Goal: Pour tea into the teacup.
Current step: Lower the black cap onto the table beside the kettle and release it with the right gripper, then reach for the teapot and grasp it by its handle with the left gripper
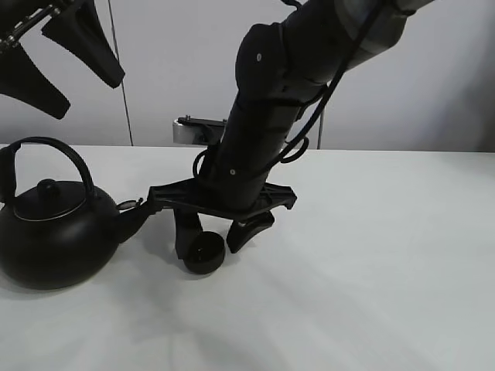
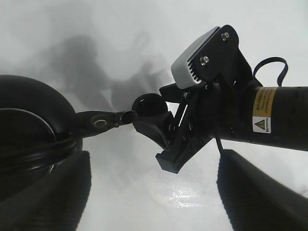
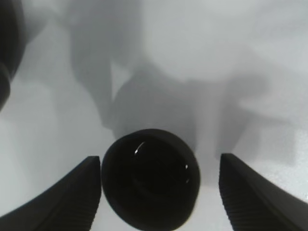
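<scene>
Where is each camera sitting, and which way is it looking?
High camera: off the arms, up high, looking down across the table at the kettle and teacup; shows the right arm and the left jaws.
Left wrist camera: on the left arm, looking past its open jaws at the kettle's spout and the right arm.
Right wrist camera: on the right arm, looking down at the teacup between its open jaws.
Shared: high and right wrist views both show the teacup.

A small black teacup (image 3: pixel 150 179) is seen standing on the pale worktop (image 3: pixel 216 57) between two ribbed fingers (image 3: pixel 62 202), which are held apart. One finger is set just beside the cup's wall, while a clear gap is shown at the other. Grey shadows are cast on the worktop beyond the cup.
</scene>
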Controlling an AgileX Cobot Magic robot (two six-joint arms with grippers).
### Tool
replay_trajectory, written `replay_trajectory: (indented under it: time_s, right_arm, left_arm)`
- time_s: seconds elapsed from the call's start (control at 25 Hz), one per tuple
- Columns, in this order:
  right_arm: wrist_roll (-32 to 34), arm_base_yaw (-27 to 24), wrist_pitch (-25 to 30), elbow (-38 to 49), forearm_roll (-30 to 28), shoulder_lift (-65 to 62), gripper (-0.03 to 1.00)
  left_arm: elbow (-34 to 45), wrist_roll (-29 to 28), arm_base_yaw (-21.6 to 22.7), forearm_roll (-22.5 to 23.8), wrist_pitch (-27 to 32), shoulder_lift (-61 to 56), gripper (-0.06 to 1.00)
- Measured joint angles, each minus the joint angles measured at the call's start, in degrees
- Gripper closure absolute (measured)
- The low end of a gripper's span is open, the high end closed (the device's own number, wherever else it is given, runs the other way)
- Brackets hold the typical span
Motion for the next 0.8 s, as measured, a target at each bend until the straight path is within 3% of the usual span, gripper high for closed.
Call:
replay_trajectory:
  time_s: [0.52, 0.8]
  right_arm:
    - [1.1, -2.1, 1.4, 0.0, -0.5, -4.5, 0.47]
    - [1.1, -11.0, 1.9, 0.0, -7.9, -9.2, 0.47]
  left_arm:
    - [0.0, 0.0, 0.0, 0.0, -0.1, 0.0, 0.41]
    - [0.0, 0.0, 0.0, 0.0, -0.1, 0.0, 0.41]
